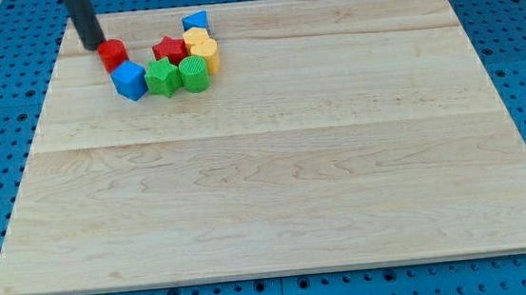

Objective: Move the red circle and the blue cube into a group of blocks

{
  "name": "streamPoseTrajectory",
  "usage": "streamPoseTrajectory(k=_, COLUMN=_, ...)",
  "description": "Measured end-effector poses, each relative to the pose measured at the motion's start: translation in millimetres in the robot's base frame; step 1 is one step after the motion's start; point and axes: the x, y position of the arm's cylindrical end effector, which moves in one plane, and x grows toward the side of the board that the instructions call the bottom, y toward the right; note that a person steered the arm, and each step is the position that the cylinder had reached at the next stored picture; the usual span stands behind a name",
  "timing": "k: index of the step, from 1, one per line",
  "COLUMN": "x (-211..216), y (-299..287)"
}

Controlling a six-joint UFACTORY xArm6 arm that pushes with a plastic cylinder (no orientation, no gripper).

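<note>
So my tip [93, 45] is sitting up near the view's top left corner of the pale wooden worktop [284, 165], touching or almost touching the small red round block [113, 54] on its upper left side. No pincer on this rig at all, just the straight dark rod, so there's nothing spread or pressed together to report.

The red round block is looking glossy, short and cylinder-ish, with its top face catching a little light. Just below and right of it the blue cube block [129, 81] is sitting, turned a bit so one corner is pointing toward the view's bottom; the two are looking like they're touching or a hair apart.

Right beside the blue cube the green star-shaped block [162, 77] is lying, then a green round ribbed block [194, 74]. Behind those a red star block [169, 49], a yellow block [203, 50] with a lumpy outline, and a small blue wedge-like block [196, 21] at the very top are huddling together.
</note>
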Motion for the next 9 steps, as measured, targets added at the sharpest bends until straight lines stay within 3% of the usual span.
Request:
streamPoseTrajectory(k=3, x=23.5, y=47.3)
streamPoseTrajectory(k=4, x=56.8, y=48.6)
streamPoseTrajectory(k=6, x=69.2, y=-14.3)
streamPoseTrajectory(k=7, x=105.1, y=7.5)
streamPoseTrajectory(k=9, x=108.4, y=36.2)
